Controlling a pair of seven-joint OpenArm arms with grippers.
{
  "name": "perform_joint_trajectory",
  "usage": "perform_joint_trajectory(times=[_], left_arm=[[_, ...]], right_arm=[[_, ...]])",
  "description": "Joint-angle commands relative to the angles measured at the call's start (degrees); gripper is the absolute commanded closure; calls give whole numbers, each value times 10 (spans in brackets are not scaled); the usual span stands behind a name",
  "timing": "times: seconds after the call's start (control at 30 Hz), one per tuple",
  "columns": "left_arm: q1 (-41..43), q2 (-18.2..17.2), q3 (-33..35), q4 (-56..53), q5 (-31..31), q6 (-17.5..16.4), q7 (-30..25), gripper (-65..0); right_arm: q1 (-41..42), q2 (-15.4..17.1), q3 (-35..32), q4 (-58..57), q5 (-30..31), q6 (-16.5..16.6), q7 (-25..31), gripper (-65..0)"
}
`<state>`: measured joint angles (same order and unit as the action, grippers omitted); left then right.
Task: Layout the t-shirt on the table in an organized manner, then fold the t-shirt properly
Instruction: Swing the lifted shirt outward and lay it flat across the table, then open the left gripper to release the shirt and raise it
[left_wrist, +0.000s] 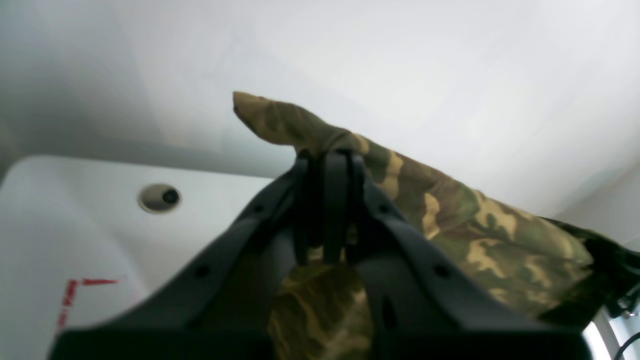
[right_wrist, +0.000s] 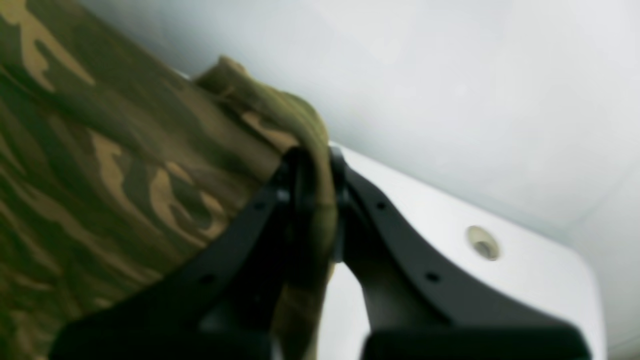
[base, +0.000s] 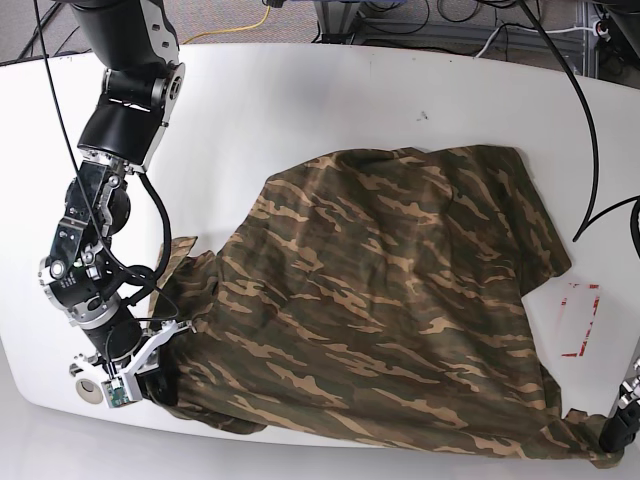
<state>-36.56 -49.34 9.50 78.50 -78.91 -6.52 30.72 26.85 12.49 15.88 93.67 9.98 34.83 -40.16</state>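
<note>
The camouflage t-shirt (base: 400, 290) lies spread over the white table (base: 300, 110), wrinkled, its near edge at the table's front. My right gripper (base: 160, 385), at the front left of the base view, is shut on a bunched corner of the t-shirt (right_wrist: 100, 175); the right wrist view shows cloth pinched between the jaws of the right gripper (right_wrist: 312, 165). At the front right, my left gripper (base: 608, 445) is shut on the other near corner. The left wrist view shows the left gripper (left_wrist: 330, 150) clamping a fold of the t-shirt (left_wrist: 500, 235) above the table (left_wrist: 75, 225).
A red outline mark (base: 578, 320) sits on the table right of the shirt, also seen as the red mark (left_wrist: 70, 295). Small round holes (left_wrist: 159, 198) (right_wrist: 482, 243) lie near the corners. Black cables (base: 585, 120) run at the back right, past the table's edge.
</note>
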Motion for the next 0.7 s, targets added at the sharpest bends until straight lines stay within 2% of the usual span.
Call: perform_joint_trajectory(times=[0.0, 0.27, 0.47, 0.57, 0.63, 0.67], left_arm=[[-11, -8, -12, -2, -3, -1, -31, 0], [10, 25, -8, -40, -2, -1, -31, -8], [7, 49, -8, -84, 4, -1, -31, -164], [6, 62, -9, -93, 28, -1, -31, -224], [6, 67, -9, -93, 46, -1, -31, -249], [6, 67, -10, -93, 53, -1, -31, -265]], right_arm=[[10, 18, 5, -25, -8, -10, 36, -2], [11, 33, 5, -116, -7, -10, 82, -21], [13, 39, 4, -171, -7, -11, 130, -97], [24, 39, 4, -198, -8, -12, 145, -176], [32, 39, 4, -215, -9, -12, 146, -255], [36, 39, 4, -227, -9, -13, 146, -315]])
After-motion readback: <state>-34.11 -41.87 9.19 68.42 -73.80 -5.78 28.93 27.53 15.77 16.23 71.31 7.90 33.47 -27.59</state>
